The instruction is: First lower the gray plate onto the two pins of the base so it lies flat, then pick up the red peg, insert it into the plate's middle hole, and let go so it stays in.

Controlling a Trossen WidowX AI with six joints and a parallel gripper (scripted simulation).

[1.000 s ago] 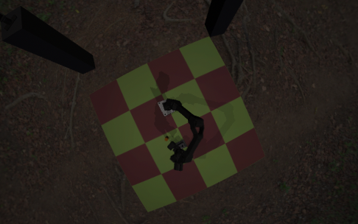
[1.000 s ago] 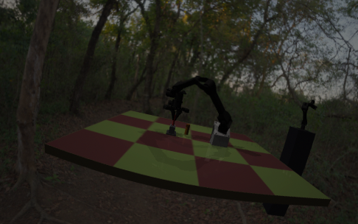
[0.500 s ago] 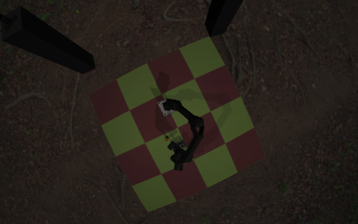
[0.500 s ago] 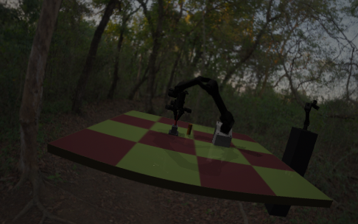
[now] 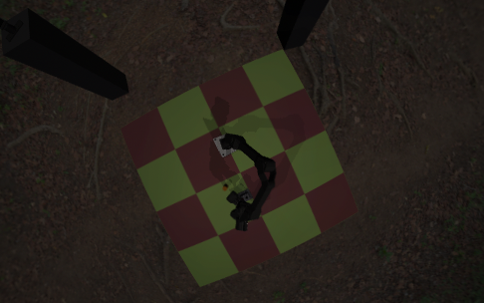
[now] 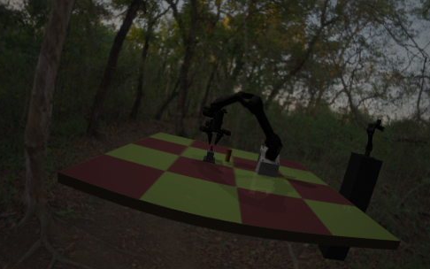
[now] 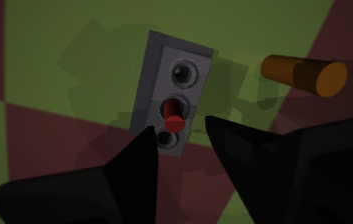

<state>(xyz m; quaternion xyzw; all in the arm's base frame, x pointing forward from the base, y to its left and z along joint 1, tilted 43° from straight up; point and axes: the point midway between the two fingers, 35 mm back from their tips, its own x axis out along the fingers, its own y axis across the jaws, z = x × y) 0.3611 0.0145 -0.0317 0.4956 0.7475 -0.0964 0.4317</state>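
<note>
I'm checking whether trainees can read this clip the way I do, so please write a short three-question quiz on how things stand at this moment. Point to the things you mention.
1. True or false: the pincer [image 6: 213, 142] [image 7: 180, 127] is shut on the red peg [image 7: 174, 116].
2. Multiple choice: which hole of the gray plate [image 7: 200, 62] does the red peg stand in?
A) the hole nearest the orange cylinder [image 6: 228, 155] [image 7: 302, 73]
B) the middle hole
C) none of them
3. Fill in the blank: the orange cylinder stands ______ the gray plate (on or beside).

Key: 1. False; the pincer's fingers stand apart, with the peg free of them. 2. B. 3. beside.
</note>
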